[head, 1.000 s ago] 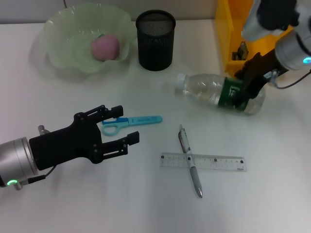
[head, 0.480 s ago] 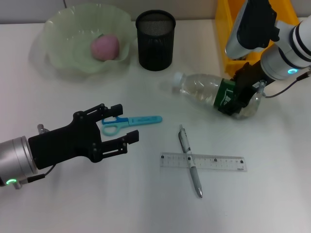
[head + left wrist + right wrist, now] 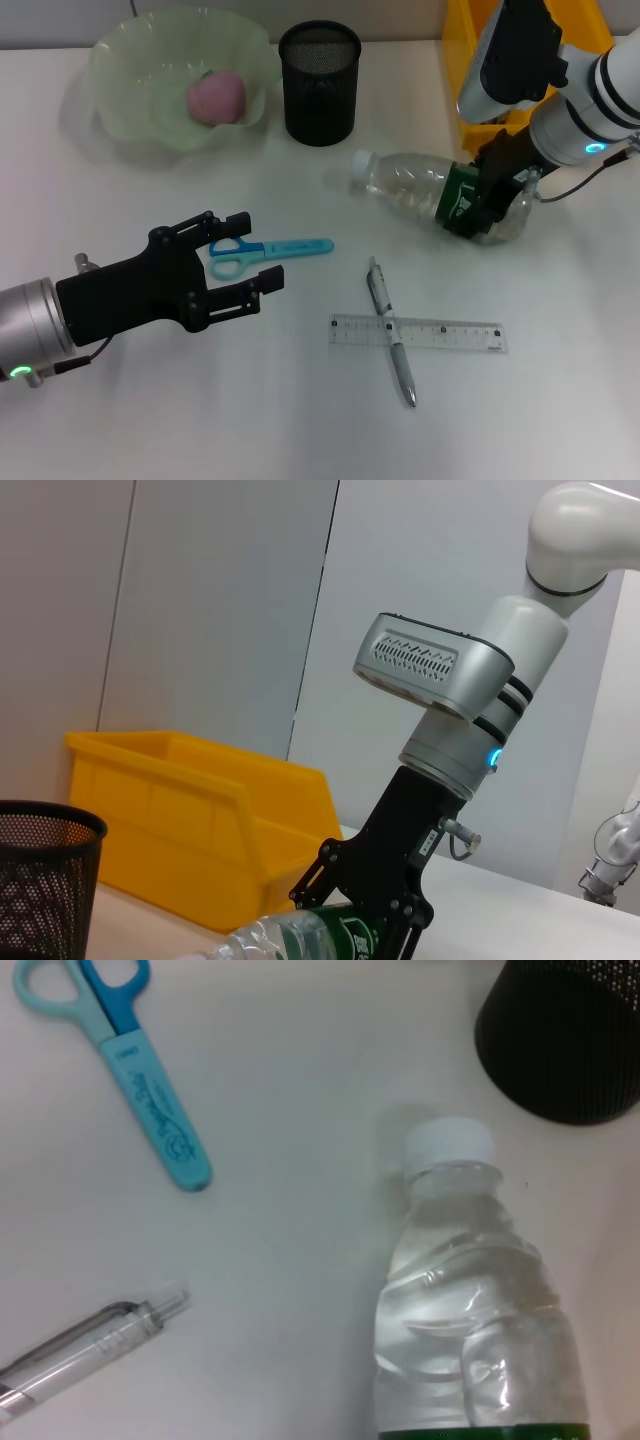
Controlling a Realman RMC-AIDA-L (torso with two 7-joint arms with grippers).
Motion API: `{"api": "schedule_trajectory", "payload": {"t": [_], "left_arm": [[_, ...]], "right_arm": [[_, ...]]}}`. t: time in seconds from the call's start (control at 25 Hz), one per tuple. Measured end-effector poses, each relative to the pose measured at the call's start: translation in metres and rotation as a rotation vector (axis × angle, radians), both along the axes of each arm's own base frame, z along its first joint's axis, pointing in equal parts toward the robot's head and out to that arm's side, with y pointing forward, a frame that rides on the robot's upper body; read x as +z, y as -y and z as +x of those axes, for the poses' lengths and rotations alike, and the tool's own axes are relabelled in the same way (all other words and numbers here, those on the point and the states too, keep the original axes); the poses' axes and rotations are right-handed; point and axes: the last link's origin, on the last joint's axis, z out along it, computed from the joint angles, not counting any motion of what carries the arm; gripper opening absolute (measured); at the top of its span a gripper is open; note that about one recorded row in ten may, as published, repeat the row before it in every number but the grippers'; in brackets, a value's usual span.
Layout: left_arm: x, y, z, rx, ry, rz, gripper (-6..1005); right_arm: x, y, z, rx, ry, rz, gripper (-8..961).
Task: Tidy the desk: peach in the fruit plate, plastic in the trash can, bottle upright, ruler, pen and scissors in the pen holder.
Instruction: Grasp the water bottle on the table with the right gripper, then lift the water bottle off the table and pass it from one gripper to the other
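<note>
Right gripper [image 3: 480, 200] is clamped across the green label of the clear plastic water bottle [image 3: 420, 190]. Bottle lies on its side on the white desk [image 3: 560, 400], long axis running left, white cap end toward the black mesh pen holder [image 3: 320, 85]. Left gripper [image 3: 235, 260] is spread wide over the blue scissors [image 3: 270, 252], gripping nothing.

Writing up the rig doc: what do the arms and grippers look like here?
Both grippers are black, with angular two-finger linkages. The left gripper sits on a silver cylindrical wrist with a green light and a thin cable. The right gripper hangs from a white arm with silver housing, black bands, a blue-green light and a black cable.
</note>
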Motion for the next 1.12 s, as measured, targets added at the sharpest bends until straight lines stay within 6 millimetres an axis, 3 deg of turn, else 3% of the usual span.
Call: {"api": "schedule_trajectory", "payload": {"t": [0.64, 1.12], "left_arm": [[0.001, -0.001, 0.001, -0.003, -0.001, 0.001, 776], [0.001, -0.001, 0.001, -0.005, 0.002, 0.001, 774]], "right_arm": [[0.002, 0.003, 0.001, -0.017, -0.037, 0.008, 787], [0.016, 0.012, -0.006, -0.022, -0.167, 0.031, 774]]}}
